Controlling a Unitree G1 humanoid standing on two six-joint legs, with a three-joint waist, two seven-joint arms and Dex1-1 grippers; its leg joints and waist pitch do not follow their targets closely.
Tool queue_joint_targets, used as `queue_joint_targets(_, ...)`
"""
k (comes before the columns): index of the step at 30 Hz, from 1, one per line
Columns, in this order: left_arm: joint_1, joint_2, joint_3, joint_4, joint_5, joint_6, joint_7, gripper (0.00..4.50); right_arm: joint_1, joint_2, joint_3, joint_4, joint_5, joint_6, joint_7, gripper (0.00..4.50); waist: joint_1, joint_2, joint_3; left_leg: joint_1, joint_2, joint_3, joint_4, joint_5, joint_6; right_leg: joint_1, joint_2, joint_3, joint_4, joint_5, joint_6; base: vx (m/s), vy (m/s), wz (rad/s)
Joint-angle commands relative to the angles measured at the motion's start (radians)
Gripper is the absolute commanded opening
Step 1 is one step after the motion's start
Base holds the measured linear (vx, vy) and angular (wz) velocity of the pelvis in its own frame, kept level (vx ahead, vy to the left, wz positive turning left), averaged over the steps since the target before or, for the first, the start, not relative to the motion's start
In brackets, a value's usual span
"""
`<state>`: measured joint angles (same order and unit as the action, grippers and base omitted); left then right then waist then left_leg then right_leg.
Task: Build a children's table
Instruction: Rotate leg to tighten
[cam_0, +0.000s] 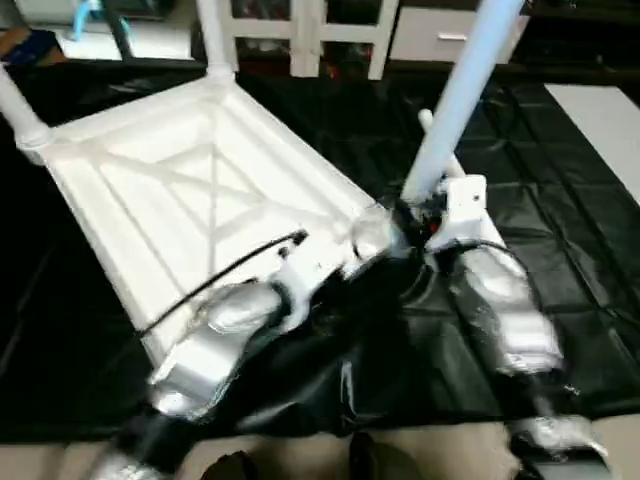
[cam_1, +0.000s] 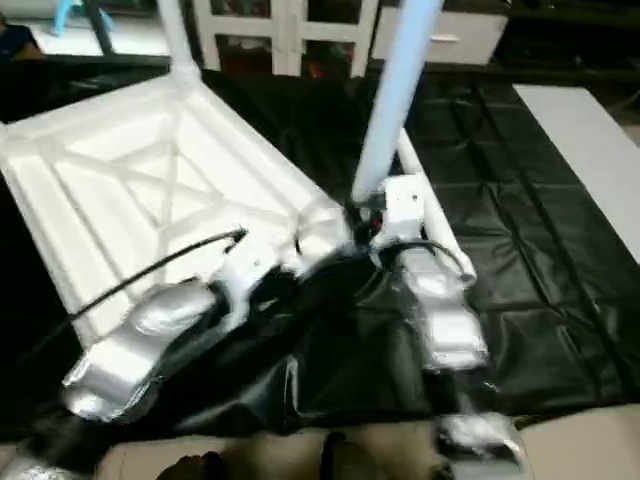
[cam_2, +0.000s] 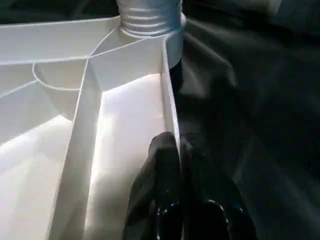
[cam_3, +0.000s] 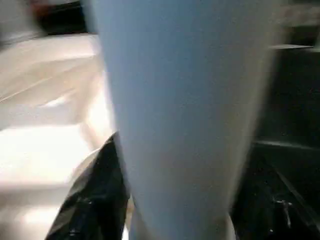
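Now right tool (cam_3: 175, 210) grips leg (cam_0: 455, 105); tabletop (cam_0: 190, 190) beside.

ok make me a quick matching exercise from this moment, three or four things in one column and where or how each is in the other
Things
1. left gripper
2. right gripper
3. tabletop
4. black cloth

States
A. ribbed underside up
B. shut on the tabletop's rim
C. spread over the floor
D. around a white tube leg

Pairs: 1-B, 2-D, 3-A, 4-C
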<state>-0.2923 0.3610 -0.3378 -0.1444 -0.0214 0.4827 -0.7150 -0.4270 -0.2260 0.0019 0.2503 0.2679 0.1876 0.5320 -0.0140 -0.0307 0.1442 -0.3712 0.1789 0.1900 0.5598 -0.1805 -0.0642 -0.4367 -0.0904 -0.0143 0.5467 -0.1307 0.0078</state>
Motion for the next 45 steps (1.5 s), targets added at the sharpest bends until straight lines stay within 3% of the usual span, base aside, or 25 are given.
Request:
queue_joint_targets(1, 0.060, 0.049, -0.035, -0.014, -0.057, -0.045, -0.151, 0.00, 0.018, -0.065, 0.035, -0.073, 0.048, 0.029, 0.153, 2.82, 0.008, 0.007, -0.050, 0.008, 0.036, -0.011, -0.079, -0.322, 0.073, 0.039, -0.023, 0.018, -0.051, -0.275, -0.166, 0.068, -0.032, 0.06)
queue_joint_targets(3, 0.095, 0.110, -0.009, -0.033, -0.073, -0.036, -0.197, 0.00, 0.047, -0.159, 0.050, -0.101, 0.027, 0.006, 0.239, 2.82, 0.022, 0.011, -0.054, 0.019, 0.040, 0.004, -0.068, -0.237, 0.101, 0.033, -0.022, 0.023, -0.043, -0.208, -0.212, 0.073, -0.036, 0.09)
queue_joint_targets(4, 0.111, 0.136, 0.006, -0.041, -0.082, -0.033, -0.215, 0.00, 0.060, -0.198, 0.047, -0.109, 0.021, -0.003, 0.275, 2.82, 0.026, 0.013, -0.054, 0.019, 0.041, 0.007, -0.065, -0.208, 0.105, 0.033, -0.020, 0.024, -0.037, -0.177, -0.225, 0.072, -0.033, 0.07)
queue_joint_targets(5, 0.122, 0.153, 0.017, -0.045, -0.090, -0.033, -0.228, 0.00, 0.068, -0.219, 0.034, -0.112, 0.032, 0.004, 0.303, 2.82, 0.027, 0.013, -0.057, 0.010, 0.041, 0.009, -0.060, -0.142, 0.115, 0.044, -0.020, 0.023, -0.021, -0.103, -0.249, 0.072, -0.033, 0.07)
queue_joint_targets(6, 0.136, 0.175, 0.030, -0.050, -0.099, -0.034, -0.243, 0.00, 0.079, -0.242, 0.007, -0.123, 0.061, 0.015, 0.344, 2.82, 0.029, 0.015, -0.060, 0.012, 0.040, 0.011, -0.056, -0.093, 0.130, 0.046, -0.019, 0.023, -0.011, -0.027, -0.272, 0.061, -0.018, -0.01)
queue_joint_targets(9, 0.140, 0.190, 0.031, -0.048, -0.106, -0.046, -0.246, 0.00, 0.086, -0.258, -0.010, -0.123, 0.083, 0.017, 0.380, 2.82, 0.030, 0.015, -0.062, 0.013, 0.038, 0.014, -0.047, -0.022, 0.168, 0.050, -0.017, 0.023, 0.000, 0.081, -0.311, 0.041, -0.011, -0.01)
queue_joint_targets(11, 0.140, 0.195, 0.031, -0.047, -0.109, -0.054, -0.245, 0.00, 0.088, -0.266, -0.014, -0.121, 0.093, 0.018, 0.393, 2.58, 0.033, 0.013, -0.059, 0.012, 0.038, 0.016, -0.047, -0.034, 0.175, 0.049, -0.019, 0.024, -0.001, 0.060, -0.314, 0.000, 0.000, 0.00)
queue_joint_targets(15, 0.138, 0.190, 0.030, -0.051, -0.124, -0.064, -0.248, 0.00, 0.089, -0.277, -0.002, -0.114, 0.116, 0.027, 0.418, 2.28, 0.041, 0.014, -0.051, 0.016, 0.044, 0.013, -0.055, -0.145, 0.126, 0.045, -0.022, 0.025, -0.016, -0.133, -0.284, 0.000, 0.000, 0.00)
queue_joint_targets(18, 0.137, 0.187, 0.025, -0.054, -0.127, -0.064, -0.245, 0.00, 0.089, -0.269, 0.005, -0.119, 0.122, 0.037, 0.421, 2.09, 0.040, 0.013, -0.048, 0.015, 0.043, 0.011, -0.057, -0.189, 0.091, 0.041, -0.022, 0.026, -0.021, -0.203, -0.258, 0.000, 0.000, 0.00)
queue_joint_targets(22, 0.137, 0.187, 0.023, -0.055, -0.130, -0.064, -0.243, 0.00, 0.088, -0.260, 0.007, -0.117, 0.118, 0.046, 0.403, 1.97, 0.041, 0.013, -0.050, 0.015, 0.042, 0.010, -0.056, -0.180, 0.083, 0.041, -0.021, 0.027, -0.020, -0.197, -0.246, 0.000, 0.000, 0.00)
queue_joint_targets(25, 0.132, 0.174, 0.010, -0.056, -0.112, -0.047, -0.210, 0.00, 0.080, -0.204, -0.002, -0.090, 0.067, 0.088, 0.240, 1.95, 0.039, 0.012, -0.051, 0.011, 0.039, 0.011, -0.054, -0.142, 0.090, 0.041, -0.019, 0.027, -0.015, -0.151, -0.252, 0.000, 0.000, 0.00)
queue_joint_targets(26, 0.130, 0.169, 0.006, -0.056, -0.106, -0.041, -0.199, 0.00, 0.078, -0.190, -0.005, -0.083, 0.055, 0.098, 0.197, 1.95, 0.035, 0.012, -0.050, 0.008, 0.038, 0.010, -0.056, -0.148, 0.079, 0.042, -0.020, 0.026, -0.017, -0.173, -0.248, 0.000, 0.000, 0.00)
queue_joint_targets(28, 0.117, 0.139, -0.006, -0.055, -0.097, -0.002, -0.161, 0.00, 0.069, -0.134, -0.021, -0.056, 0.029, 0.125, 0.069, 1.94, 0.031, 0.011, -0.048, 0.010, 0.038, 0.009, -0.058, -0.174, 0.063, 0.042, -0.021, 0.027, -0.021, -0.218, -0.236, 0.000, 0.000, 0.00)
queue_joint_targets(30, 0.070, 0.046, -0.034, -0.024, -0.052, 0.095, -0.046, 0.00, 0.039, -0.017, -0.067, 0.017, -0.014, 0.151, -0.192, 1.93, 0.017, 0.014, -0.040, 0.009, 0.037, 0.005, -0.067, -0.253, 0.013, 0.032, -0.023, 0.027, -0.038, -0.366, -0.197, 0.000, 0.000, 0.00)
queue_joint_targets(32, 0.030, -0.051, -0.033, 0.024, -0.018, 0.158, 0.071, 0.00, 0.017, 0.067, -0.095, 0.072, -0.018, 0.134, -0.330, 1.93, 0.014, 0.019, -0.040, 0.018, 0.035, -0.002, -0.069, -0.315, -0.027, 0.025, -0.024, 0.024, -0.045, -0.463, -0.160, -0.055, 0.003, -0.03)
queue_joint_targets(33, -0.001, -0.128, -0.035, 0.063, -0.005, 0.189, 0.141, 0.00, -0.001, 0.121, -0.101, 0.123, -0.028, 0.098, -0.412, 1.93, 0.013, 0.014, -0.041, 0.023, 0.033, -0.002, -0.069, -0.351, -0.035, 0.021, -0.020, 0.023, -0.051, -0.490, -0.131, -0.054, 0.009, 0.01)
queue_joint_targets(34, -0.002, -0.131, -0.035, 0.064, -0.004, 0.190, 0.143, 0.00, -0.002, 0.123, -0.101, 0.125, -0.029, 0.097, -0.415, 1.93, 0.012, 0.016, -0.035, 0.024, 0.031, -0.005, -0.070, -0.396, -0.039, 0.013, -0.021, 0.020, -0.060, -0.530, -0.109, 0.000, 0.000, 0.00)
queue_joint_targets(35, -0.020, -0.174, -0.038, 0.087, 0.001, 0.203, 0.178, 0.00, -0.013, 0.153, -0.100, 0.154, -0.038, 0.074, -0.460, 1.93, 0.010, 0.014, -0.037, 0.025, 0.030, -0.005, -0.071, -0.412, -0.041, 0.014, -0.018, 0.019, -0.062, -0.544, -0.096, 0.000, 0.000, 0.00)
queue_joint_targets(37, -0.074, -0.266, -0.086, 0.133, 0.013, 0.160, 0.201, 0.00, -0.061, 0.228, -0.053, 0.248, -0.053, 0.017, -0.473, 1.93, 0.006, 0.011, -0.037, 0.029, 0.027, -0.011, -0.072, -0.464, -0.039, 0.008, -0.017, 0.012, -0.072, -0.593, -0.064, 0.000, 0.000, 0.00)
queue_joint_targets(39, -0.082, -0.272, -0.100, 0.132, 0.012, 0.144, 0.185, 0.00, -0.078, 0.241, -0.030, 0.262, -0.048, -0.012, -0.412, 1.93, 0.005, 0.011, -0.038, 0.025, 0.025, -0.018, -0.076, -0.476, -0.025, 0.015, -0.020, 0.007, -0.076, -0.590, -0.045, 0.000, 0.000, 0.00)
queue_joint_targets(41, -0.076, -0.255, -0.101, 0.117, 0.009, 0.134, 0.161, 0.00, -0.080, 0.225, -0.003, 0.236, -0.060, -0.021, -0.330, 1.93, 0.006, 0.009, -0.042, 0.012, 0.028, -0.020, -0.082, -0.436, -0.014, 0.025, -0.021, 0.009, -0.069, -0.527, -0.049, 0.000, 0.000, 0.00)
queue_joint_targets(42, -0.071, -0.243, -0.099, 0.110, 0.008, 0.127, 0.150, 0.00, -0.077, 0.211, 0.006, 0.222, -0.065, -0.023, -0.302, 1.93, 0.006, 0.008, -0.041, 0.013, 0.029, -0.018, -0.081, -0.430, -0.009, 0.023, -0.019, 0.010, -0.068, -0.501, -0.057, 0.000, 0.000, 0.00)
queue_joint_targets(44, -0.028, -0.134, -0.078, 0.067, -0.003, 0.050, 0.059, 0.00, -0.058, 0.116, 0.005, 0.129, -0.043, -0.046, -0.151, 2.49, 0.011, 0.007, -0.046, 0.012, 0.029, -0.019, -0.080, -0.420, 0.003, 0.028, -0.019, 0.011, -0.063, -0.470, -0.062, 0.000, 0.000, 0.00)
queue_joint_targets(45, 0.005, -0.070, -0.058, 0.037, -0.027, 0.008, -0.007, 0.00, -0.044, 0.058, -0.006, 0.075, -0.014, -0.047, -0.071, 2.65, 0.009, 0.004, -0.047, -0.002, 0.033, -0.015, -0.081, -0.353, 0.028, 0.039, -0.023, 0.017, -0.052, -0.381, -0.088, 0.000, 0.000, 0.00)
